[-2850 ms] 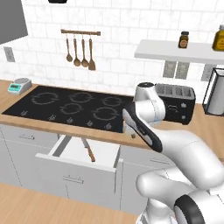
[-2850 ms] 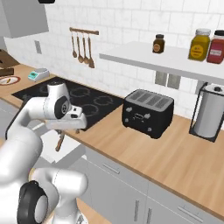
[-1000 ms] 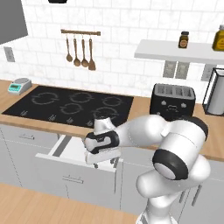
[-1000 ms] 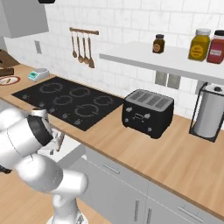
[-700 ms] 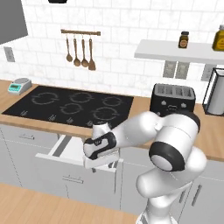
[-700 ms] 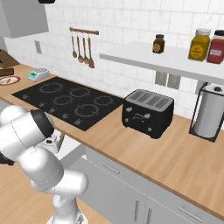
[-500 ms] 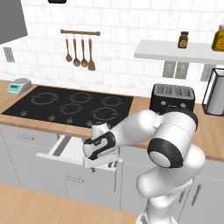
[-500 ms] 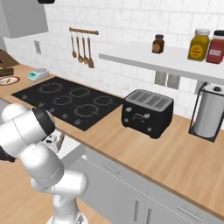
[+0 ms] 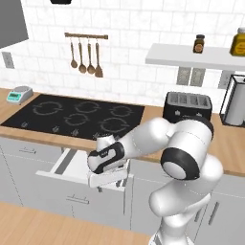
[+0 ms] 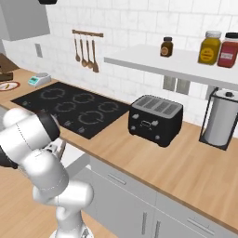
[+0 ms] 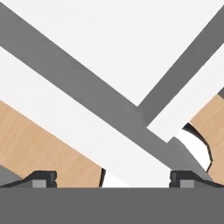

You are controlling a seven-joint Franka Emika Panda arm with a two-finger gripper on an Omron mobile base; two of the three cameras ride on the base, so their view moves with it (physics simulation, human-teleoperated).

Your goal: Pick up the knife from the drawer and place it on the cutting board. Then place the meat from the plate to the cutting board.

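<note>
Reaching down into the open drawer (image 9: pixel 72 165), the gripper (image 11: pixel 113 177) is holding its two finger tips (image 11: pixel 40 178) spread fully apart, with nothing between them. Through the hand camera, the drawer's white inside and grey walls are crossing the picture at a slant. In the left base camera, the arm's hand is covering the drawer's middle, so the knife cannot be made out. Far left on the counter, the plate (image 10: pixel 8 86) is sitting just beside the cutting board (image 10: pixel 6 74).

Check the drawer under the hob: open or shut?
Open. The drawer stands pulled out from the cabinet front, white inside showing, with the arm's hand low over it.
</note>
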